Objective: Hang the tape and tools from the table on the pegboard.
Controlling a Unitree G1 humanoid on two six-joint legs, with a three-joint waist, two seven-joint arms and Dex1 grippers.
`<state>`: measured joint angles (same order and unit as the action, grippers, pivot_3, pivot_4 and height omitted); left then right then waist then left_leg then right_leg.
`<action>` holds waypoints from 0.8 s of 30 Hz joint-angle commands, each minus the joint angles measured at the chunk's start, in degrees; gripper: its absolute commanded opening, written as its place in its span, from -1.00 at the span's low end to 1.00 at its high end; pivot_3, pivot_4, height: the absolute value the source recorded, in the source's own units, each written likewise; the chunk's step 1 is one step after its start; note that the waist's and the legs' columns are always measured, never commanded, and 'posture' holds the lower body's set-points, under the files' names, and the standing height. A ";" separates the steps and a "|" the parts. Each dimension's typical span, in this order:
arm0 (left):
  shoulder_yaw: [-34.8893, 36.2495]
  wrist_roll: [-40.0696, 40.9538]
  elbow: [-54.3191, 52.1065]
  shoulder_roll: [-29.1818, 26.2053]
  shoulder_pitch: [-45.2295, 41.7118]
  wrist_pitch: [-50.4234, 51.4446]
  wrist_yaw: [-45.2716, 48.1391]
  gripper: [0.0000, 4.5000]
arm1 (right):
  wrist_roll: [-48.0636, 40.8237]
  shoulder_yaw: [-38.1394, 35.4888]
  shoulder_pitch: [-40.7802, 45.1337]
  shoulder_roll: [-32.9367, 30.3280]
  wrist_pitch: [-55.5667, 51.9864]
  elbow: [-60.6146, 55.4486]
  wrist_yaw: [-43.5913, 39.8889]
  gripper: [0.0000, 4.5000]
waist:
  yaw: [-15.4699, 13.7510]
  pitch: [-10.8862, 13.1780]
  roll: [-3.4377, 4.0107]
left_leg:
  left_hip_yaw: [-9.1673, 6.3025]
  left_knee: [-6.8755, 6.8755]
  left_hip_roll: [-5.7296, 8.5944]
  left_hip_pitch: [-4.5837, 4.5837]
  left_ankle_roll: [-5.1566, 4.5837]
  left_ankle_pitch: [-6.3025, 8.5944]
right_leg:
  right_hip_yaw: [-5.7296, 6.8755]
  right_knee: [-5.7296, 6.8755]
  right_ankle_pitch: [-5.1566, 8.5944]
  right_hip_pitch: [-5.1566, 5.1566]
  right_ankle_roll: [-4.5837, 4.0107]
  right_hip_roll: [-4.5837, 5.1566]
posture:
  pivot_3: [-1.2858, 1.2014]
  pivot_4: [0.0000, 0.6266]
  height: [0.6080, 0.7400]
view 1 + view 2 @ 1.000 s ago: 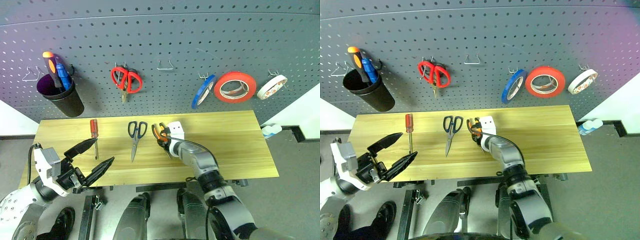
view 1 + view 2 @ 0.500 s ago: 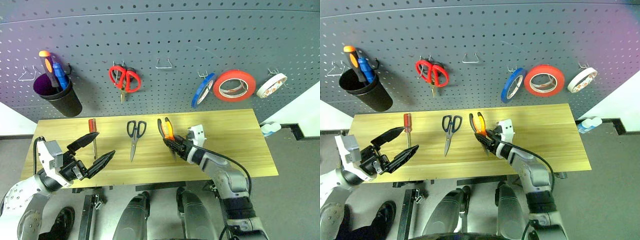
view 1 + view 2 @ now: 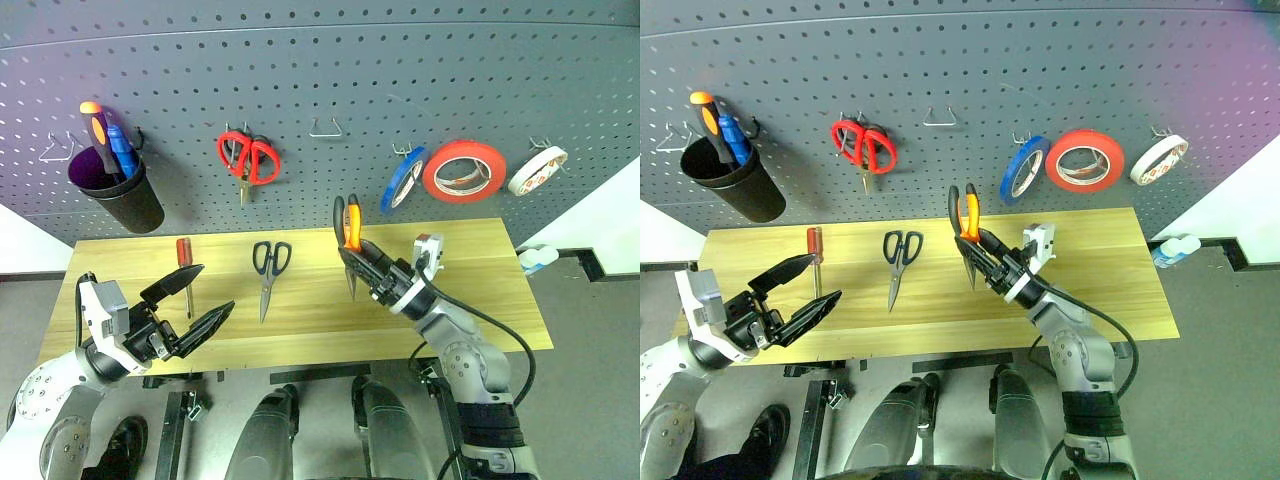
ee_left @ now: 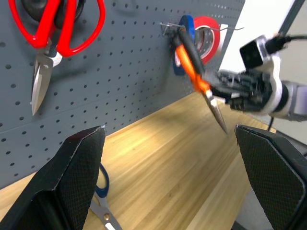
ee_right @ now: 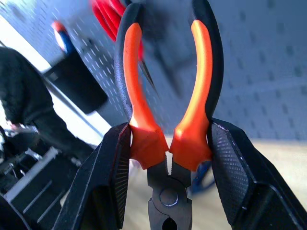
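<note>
Pliers (image 3: 347, 228) clamped in right claw (image 3: 372, 272), handles up, above table (image 3: 480, 290); left claw (image 3: 193, 305) wide, empty

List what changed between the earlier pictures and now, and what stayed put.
The right hand, shut on the pliers, lifted them off the table and swung them up until their orange-and-black handles point at the pegboard. The left hand stayed open near the table's front edge. The black-handled scissors and red-handled screwdriver still lie on the table; the blue tape stays hung.
</note>
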<state>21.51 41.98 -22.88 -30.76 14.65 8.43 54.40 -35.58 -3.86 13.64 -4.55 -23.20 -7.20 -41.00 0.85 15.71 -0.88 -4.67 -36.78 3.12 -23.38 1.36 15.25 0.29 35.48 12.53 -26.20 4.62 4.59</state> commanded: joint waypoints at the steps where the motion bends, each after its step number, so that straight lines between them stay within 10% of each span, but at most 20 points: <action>1: 0.97 1.25 -2.28 0.83 -0.95 -0.90 -1.47 1.00 | -3.25 -0.67 2.20 0.74 1.57 -3.62 -0.65 -0.09 | -0.09 -0.18 -0.05 | 0.00 -0.06 -0.01 0.00 0.00 0.00 | 0.00 0.01 -0.03 0.03 0.00 -0.02 | 0.05 -0.49 1.00; 24: -0.43 0.33 -1.48 3.49 -6.82 -1.89 -6.52 1.00 | 5.70 -2.57 30.15 8.43 25.84 23.06 2.77 -0.09 | -0.12 -3.30 -0.16 | 0.28 -0.42 -0.65 1.07 0.24 -0.27 | -0.14 -0.02 -0.69 1.13 -0.38 -0.90 | 0.08 -0.65 1.00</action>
<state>21.16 42.70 -23.54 -27.32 8.24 7.81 48.20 -31.57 -6.13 41.40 2.82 -2.70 13.27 -38.15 0.73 12.41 -1.04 -4.37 -37.19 2.37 -22.31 1.62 14.97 0.15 35.45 11.80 -25.08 4.18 3.59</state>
